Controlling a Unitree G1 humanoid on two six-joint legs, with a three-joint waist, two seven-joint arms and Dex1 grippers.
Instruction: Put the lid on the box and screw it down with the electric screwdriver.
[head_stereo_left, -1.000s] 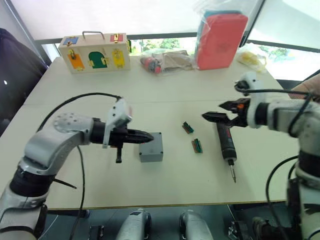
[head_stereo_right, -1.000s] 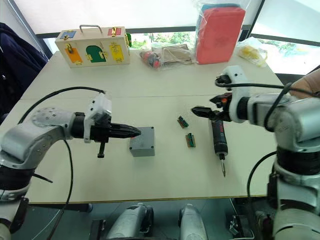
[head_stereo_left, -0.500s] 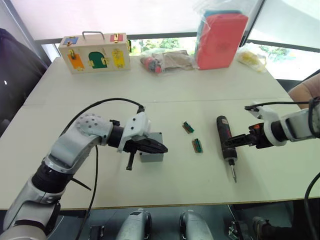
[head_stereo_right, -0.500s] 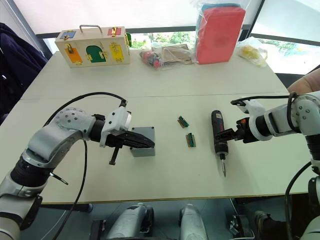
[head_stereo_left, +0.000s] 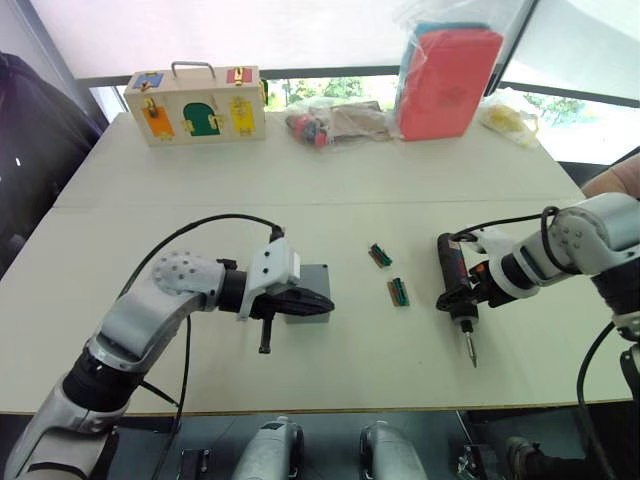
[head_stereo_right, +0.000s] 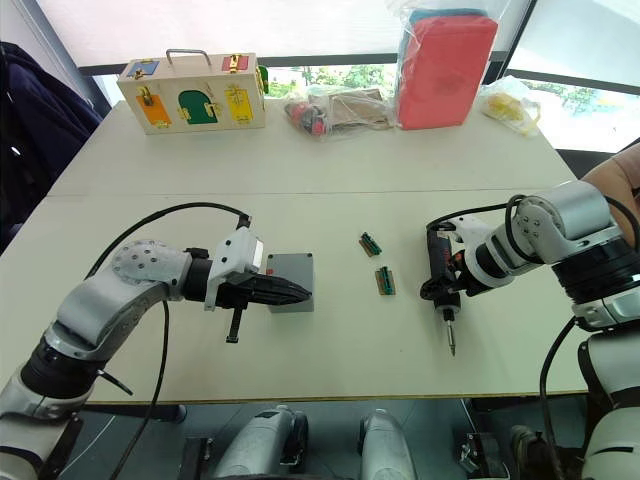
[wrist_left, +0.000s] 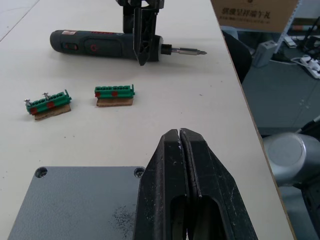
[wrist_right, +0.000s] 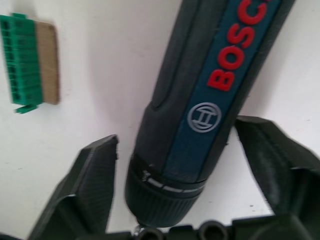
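The grey box (head_stereo_left: 306, 288) stands left of the table's centre. Its flat top with corner screw holes (wrist_left: 75, 205) looks like the lid seated on it. My left gripper (head_stereo_left: 322, 302) is shut, its fingertips (wrist_left: 180, 134) over the box's near right edge with nothing between them. The electric screwdriver (head_stereo_left: 451, 272) lies on the table to the right, bit (head_stereo_left: 469, 347) toward the front edge. My right gripper (head_stereo_right: 441, 291) is open and straddles the screwdriver (wrist_right: 210, 90) near its front collar, one finger (wrist_right: 92, 175) on each side.
Two small green strips (head_stereo_left: 377, 254) (head_stereo_left: 397, 291) lie between box and screwdriver. At the back stand a wooden box with coloured doors (head_stereo_left: 197, 101), a bagged clutter pile (head_stereo_left: 335, 120), a red case in plastic (head_stereo_left: 447, 78) and a yellow bag (head_stereo_left: 508, 113). A person's arm (head_stereo_left: 612, 180) shows at right.
My right gripper swung out to the right, then came back low and now straddles the screwdriver's front end. My shut left gripper slid further forward over the box.
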